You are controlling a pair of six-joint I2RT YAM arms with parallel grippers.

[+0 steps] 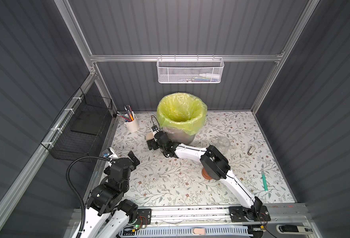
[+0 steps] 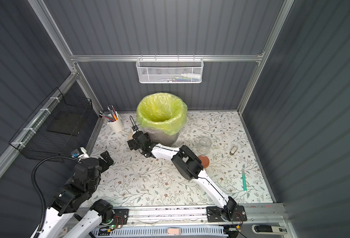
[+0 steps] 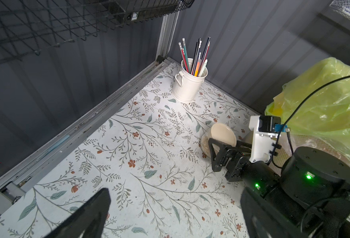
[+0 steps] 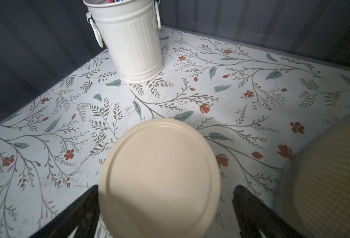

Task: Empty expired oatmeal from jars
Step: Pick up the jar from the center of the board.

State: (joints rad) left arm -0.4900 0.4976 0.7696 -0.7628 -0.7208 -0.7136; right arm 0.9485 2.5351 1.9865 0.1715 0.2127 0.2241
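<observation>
Jars counted: two are showing clearly. One cream-lidded jar is standing at ten o'clock on the table, just beside the bin. One lidless jar is standing at two o'clock.
Lids counted: one cream lid is sitting on its jar. Two terracotta lids are lying near four o'clock, half hidden by the right arm; whether a jar is under either cannot be told.
Oatmeal: is showing beige through the cream-lidded jar's glass.
Right gripper: is straddling the cream lid with its jaws spread wide, clamping nothing.
Left gripper: is hovering at nine o'clock, spread wide and carrying nothing.
Others: one bin at twelve o'clock, one pen cup at eleven.
</observation>
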